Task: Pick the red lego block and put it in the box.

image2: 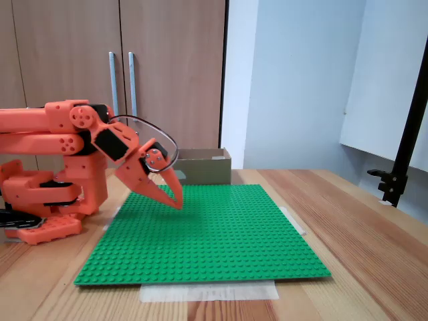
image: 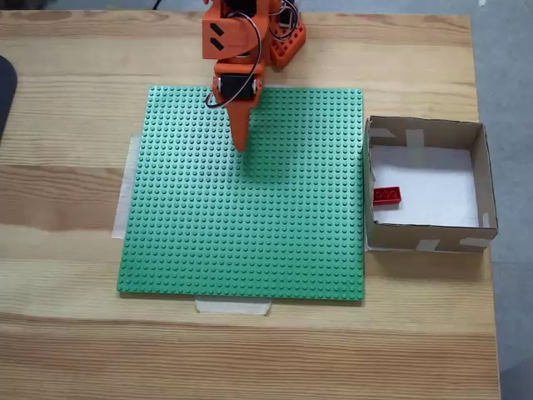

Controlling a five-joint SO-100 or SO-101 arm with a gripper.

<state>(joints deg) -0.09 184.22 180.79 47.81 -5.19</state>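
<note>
The red lego block (image: 386,196) is already sat inside the box (image: 483,179), so the job looks done. The gripper (image: 241,143) is pressed together, empty, parked above the green baseplate (image: 250,242); probably nothing more is needed beyond a retreat.

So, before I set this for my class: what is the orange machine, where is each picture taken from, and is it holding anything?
It is a small orange robot arm ending in a two-finger gripper. One fixed view looks down on the wooden table; the other looks across it from the side, where the gripper hangs with its fingers together just above a green studded baseplate. It holds nothing. The red lego block lies inside the cardboard box, beside the baseplate.
</note>
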